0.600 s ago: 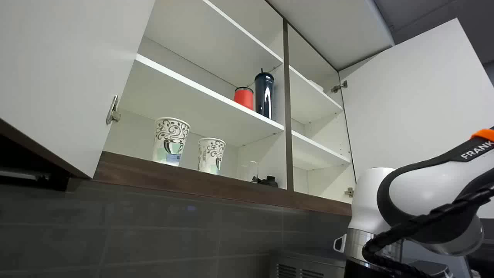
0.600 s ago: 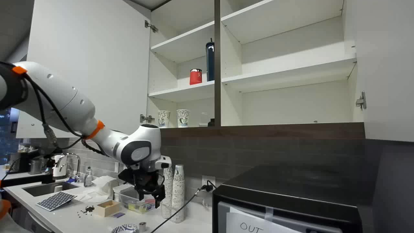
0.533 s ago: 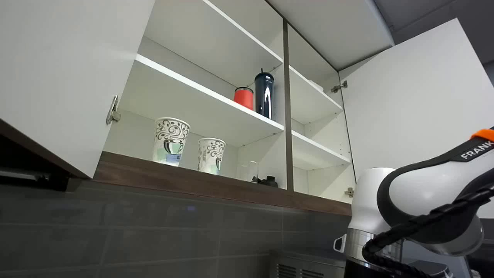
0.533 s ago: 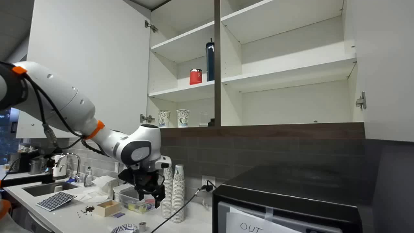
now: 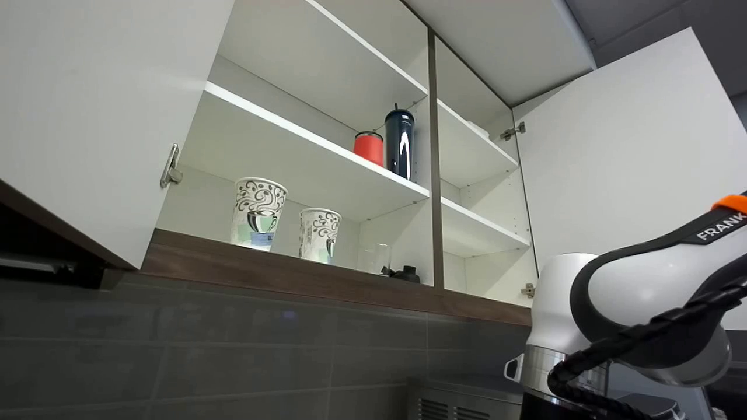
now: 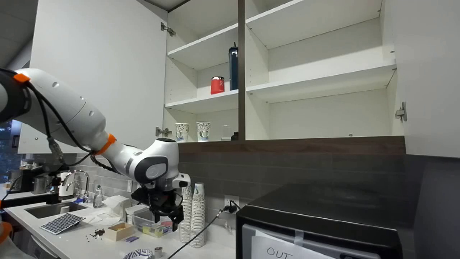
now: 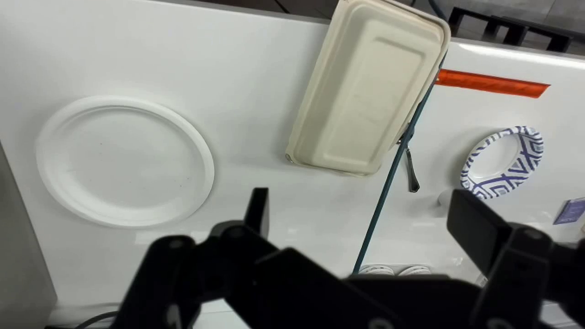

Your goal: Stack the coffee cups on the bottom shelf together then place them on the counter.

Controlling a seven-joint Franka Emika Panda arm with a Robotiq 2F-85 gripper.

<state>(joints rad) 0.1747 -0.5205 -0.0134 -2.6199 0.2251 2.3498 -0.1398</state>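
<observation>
Two white patterned coffee cups stand upright and apart on the bottom shelf. In an exterior view the larger-looking cup (image 5: 259,213) is left of the other cup (image 5: 319,234); both cups also show in an exterior view (image 6: 182,132) (image 6: 203,131). The bottom shelf has a dark brown front edge (image 5: 292,269). My gripper (image 6: 166,221) hangs pointing down, below the shelf and above the white counter (image 6: 90,248). In the wrist view my gripper (image 7: 358,208) is open and empty, with its fingers wide apart over the counter (image 7: 247,183). The cups are out of the wrist view.
A clear glass (image 5: 376,258) and dark object (image 5: 405,274) stand beside the cups. Open cabinet doors (image 5: 630,175) flank the shelves. Tall cup stacks (image 6: 198,219) stand by the gripper. A black appliance (image 6: 320,216), white plate (image 7: 125,160), beige tray (image 7: 368,87) and cable (image 7: 388,178) occupy the counter.
</observation>
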